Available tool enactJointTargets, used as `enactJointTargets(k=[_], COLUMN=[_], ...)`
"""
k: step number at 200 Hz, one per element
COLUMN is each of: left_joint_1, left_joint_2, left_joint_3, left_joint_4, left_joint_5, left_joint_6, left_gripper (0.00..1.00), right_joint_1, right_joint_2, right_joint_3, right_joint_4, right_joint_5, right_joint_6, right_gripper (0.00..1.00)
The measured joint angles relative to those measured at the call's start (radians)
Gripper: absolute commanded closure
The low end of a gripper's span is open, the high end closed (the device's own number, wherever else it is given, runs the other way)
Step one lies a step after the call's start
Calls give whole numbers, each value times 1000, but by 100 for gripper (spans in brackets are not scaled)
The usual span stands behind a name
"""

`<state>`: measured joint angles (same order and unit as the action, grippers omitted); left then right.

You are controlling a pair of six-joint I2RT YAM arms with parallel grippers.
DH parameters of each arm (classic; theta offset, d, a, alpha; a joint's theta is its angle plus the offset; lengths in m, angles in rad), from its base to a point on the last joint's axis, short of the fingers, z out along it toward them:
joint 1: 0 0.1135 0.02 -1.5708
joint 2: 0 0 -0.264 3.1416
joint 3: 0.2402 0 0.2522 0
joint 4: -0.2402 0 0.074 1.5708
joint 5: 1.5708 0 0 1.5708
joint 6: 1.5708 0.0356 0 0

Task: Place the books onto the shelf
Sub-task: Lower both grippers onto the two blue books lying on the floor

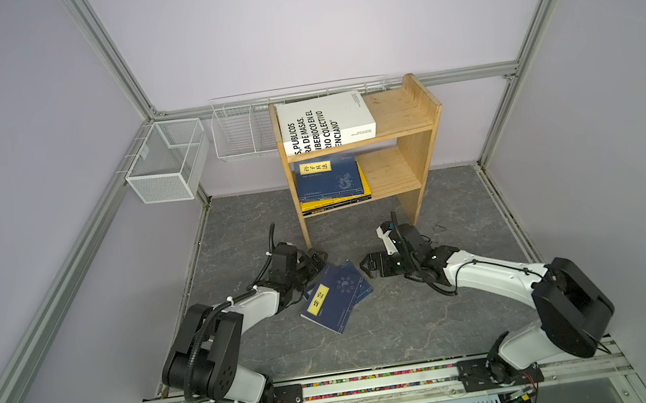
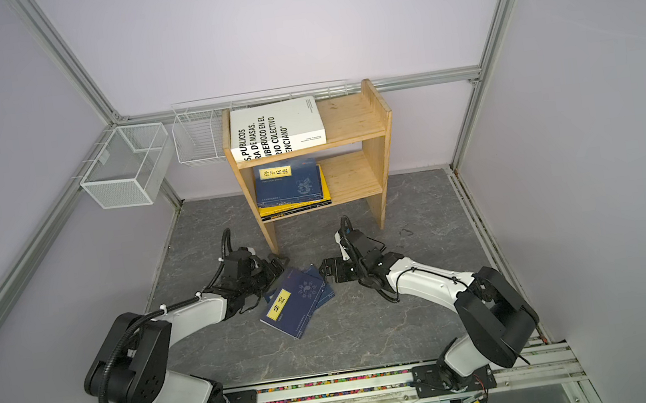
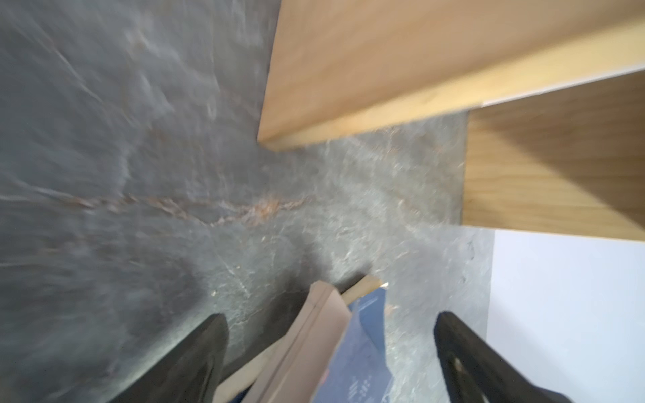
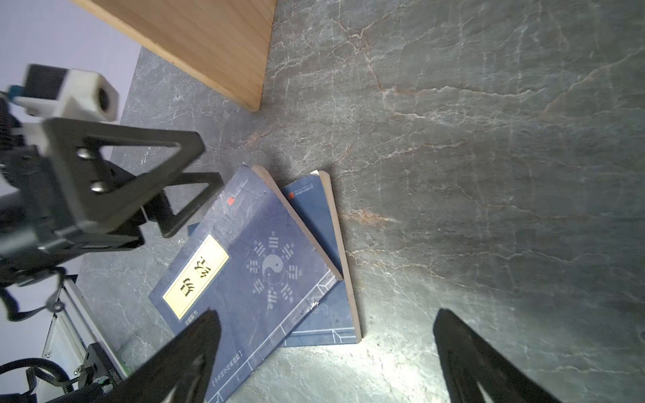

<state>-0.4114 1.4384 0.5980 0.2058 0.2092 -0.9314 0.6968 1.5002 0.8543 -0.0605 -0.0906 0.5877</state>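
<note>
**Operator:** Where are the books that are off the shelf?

**Technician:** Two lie flat at mid-table. The upper navy book (image 1: 335, 297), a thin paperback with a rectangular yellow label and a pale octagonal motif, sits skewed across the lower navy book (image 4: 316, 213). It covers most of it, and the lower cover shows along the 3 o'clock side.

**Operator:** State of each tool?

**Technician:** The left tool (image 1: 316, 261) is at 11 o'clock from that pair. Its black fingers (image 3: 206, 349) stand wide apart, with the books' corner between them. Contact cannot be determined. The right tool (image 1: 366, 267) is at 2 o'clock, just beside the pair, fingers also spread and holding nothing.

**Operator:** And the shelf?

**Technician:** The light pine two-tier shelf (image 1: 419, 149) stands at 12 o'clock from the loose pair, against the back wall. On its upper tier the thick white book with black lettering (image 1: 326, 120) lies flat at the 9 o'clock end. On the lower tier, same end, a navy book with a yellow label (image 1: 329, 178) tops a flat stack. Beneath it are a yellow book (image 1: 363, 181) and a black book (image 1: 326, 209).

**Operator:** Surroundings?

**Technician:** The grey marbled table (image 1: 412, 325) carries everything. Two white wire baskets (image 1: 166, 163) hang on the walls at 10 o'clock from the shelf.
</note>
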Motion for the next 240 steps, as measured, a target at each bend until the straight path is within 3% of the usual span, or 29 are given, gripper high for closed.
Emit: enactJointTargets(k=[34, 58, 80, 118, 146, 166, 240], left_joint_1=[2, 5, 5, -12, -28, -35, -119], left_joint_2=[-271, -382, -444, -591, -641, -640, -571], left_joint_3=[1, 12, -16, -204, -268, -294, -346], left_joint_4=[-130, -309, -444, -547, -585, -562, -394], left_joint_5=[-127, -184, -174, -100, -62, -39, -28], left_joint_6=[50, 54, 34, -79, -150, -191, -290], left_gripper=[3, 5, 7, 8, 8, 8, 9], right_joint_1=[2, 10, 18, 31, 61, 88, 112], right_joint_2=[84, 167, 215, 259, 287, 325, 390], right_joint_3=[32, 98, 142, 192, 235, 282, 294], right_joint_4=[-5, -10, -8, -1, -1, -12, -32], right_joint_5=[-39, -77, -106, -144, -157, -138, -55], right_joint_6=[-41, -79, -103, -138, -167, -170, -80], right_gripper=[5, 7, 9, 13, 21, 33, 40])
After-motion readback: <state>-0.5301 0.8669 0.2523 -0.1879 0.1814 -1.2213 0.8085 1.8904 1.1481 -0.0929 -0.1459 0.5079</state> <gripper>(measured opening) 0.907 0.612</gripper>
